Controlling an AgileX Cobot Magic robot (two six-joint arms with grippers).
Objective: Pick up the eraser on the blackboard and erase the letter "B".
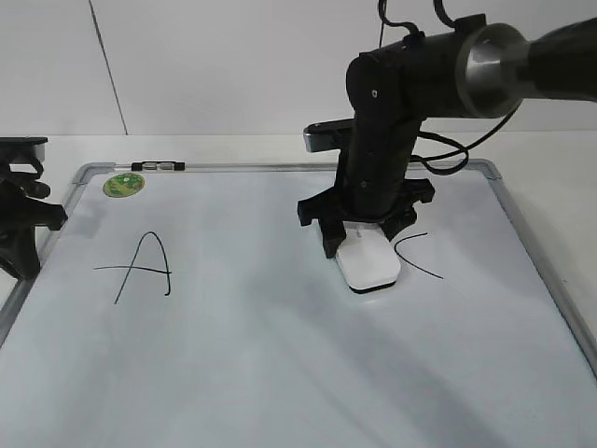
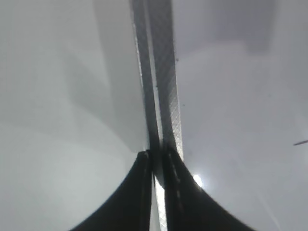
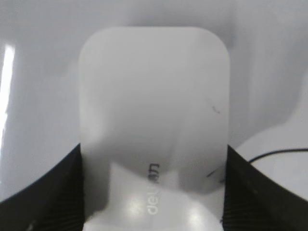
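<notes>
Exterior view showed the right gripper (image 1: 366, 245) lowered onto the blackboard (image 1: 280, 373), its fingers set against either long side of the eraser (image 1: 369, 264). The eraser lay flat on the board surface, right of the board's middle and toward the far edge, with its dark felt base just showing beneath the white shell.

Right wrist view confirmed the hold: the eraser (image 3: 154, 115) filled the gap between the black ribbed pads (image 3: 48, 192), and both pads appeared to touch its sides (grey lettering legible near the gripper end). Judged firmly clamped on the eraser, held low and flat so the felt stays pressed to the board for wiping.

No letter "B" could be found in any view. The black "A" (image 1: 142, 266) stood toward the left edge and the open "C" (image 1: 415, 254) just right of the eraser. The space between them, where a middle letter would be expected, was bare or hidden under the eraser and arm. Judgement: the erasing is either finished or nearly so; it cannot be settled from these views.

The left gripper (image 1: 23, 219) rested at the left edge of the board, clear of the work. Left wrist view showed its fingertips (image 2: 159, 159) drawn almost together over the grey frame rail (image 2: 166, 86), holding nothing.

A small black-and-silver fitting sat on the far frame near the far-left corner, beside the green sticker (image 1: 123, 184).
</notes>
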